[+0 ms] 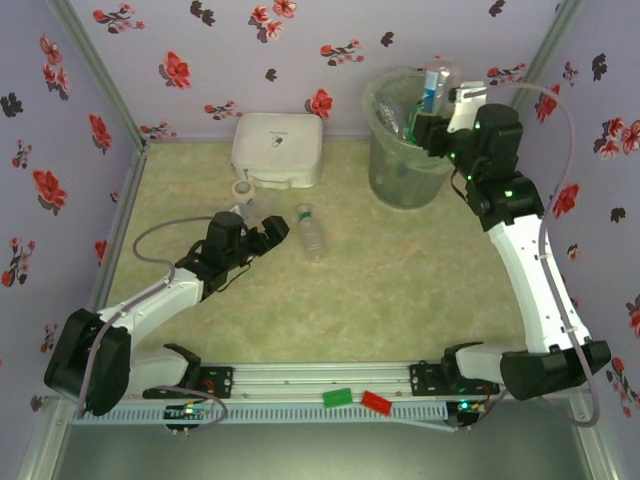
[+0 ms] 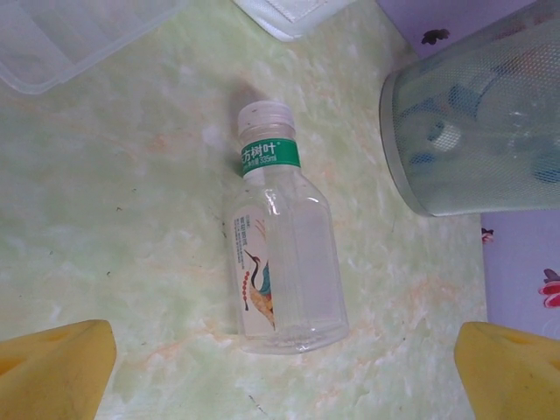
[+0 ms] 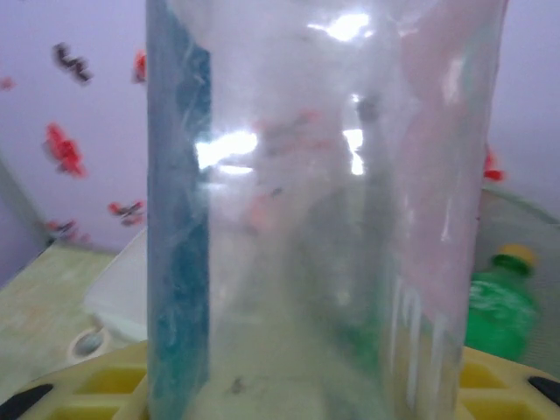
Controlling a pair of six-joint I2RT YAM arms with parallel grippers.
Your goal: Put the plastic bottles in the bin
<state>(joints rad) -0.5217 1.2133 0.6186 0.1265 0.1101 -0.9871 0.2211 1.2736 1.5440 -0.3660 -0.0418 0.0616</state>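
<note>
One clear bottle [image 2: 284, 254] lies on the table [image 1: 400, 280] before the wide-open left gripper [image 1: 272, 232], while the right gripper [image 1: 430, 118] clamps a blue-labelled bottle [image 1: 432, 86] above the bin [image 1: 400, 185].

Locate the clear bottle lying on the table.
In the top view, the clear bottle lies on its side mid-table, just right of the left tool, in front of the white box.

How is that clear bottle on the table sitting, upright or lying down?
Lying down: the clear bottle rests lengthwise on the table, its white cap pointing along the surface rather than up.
</note>
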